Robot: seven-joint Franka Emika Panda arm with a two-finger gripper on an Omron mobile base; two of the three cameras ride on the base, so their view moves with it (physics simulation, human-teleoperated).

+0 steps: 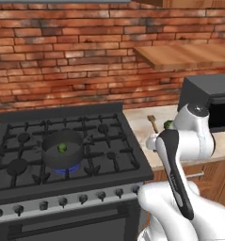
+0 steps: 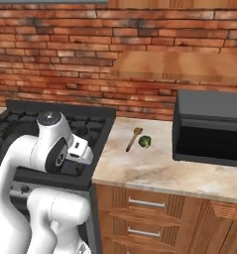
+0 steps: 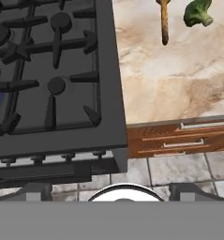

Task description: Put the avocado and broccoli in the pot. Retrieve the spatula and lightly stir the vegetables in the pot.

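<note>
The dark grey pot [image 1: 62, 149] stands on the stove's centre burner over a blue flame. The round green avocado [image 1: 62, 148] lies inside it. On the stone counter to the right of the stove, the brown wooden spatula [image 2: 134, 138] [image 3: 164, 23] lies beside the lumpy broccoli [image 2: 145, 142] [image 3: 197, 13]. In the left base view the spatula [image 1: 152, 123] shows, and the broccoli [image 1: 168, 124] is partly hidden behind my arm. My gripper [image 3: 112, 190] hangs open and empty above the stove's front right corner. It is well short of the spatula and broccoli.
A black microwave [image 2: 211, 129] stands on the counter right of the broccoli, under a wooden shelf [image 1: 184, 54]. The stove's raised grates [image 3: 57, 51] lie left of the counter [image 3: 179, 79]. Wooden drawers [image 2: 145, 208] sit below the counter edge.
</note>
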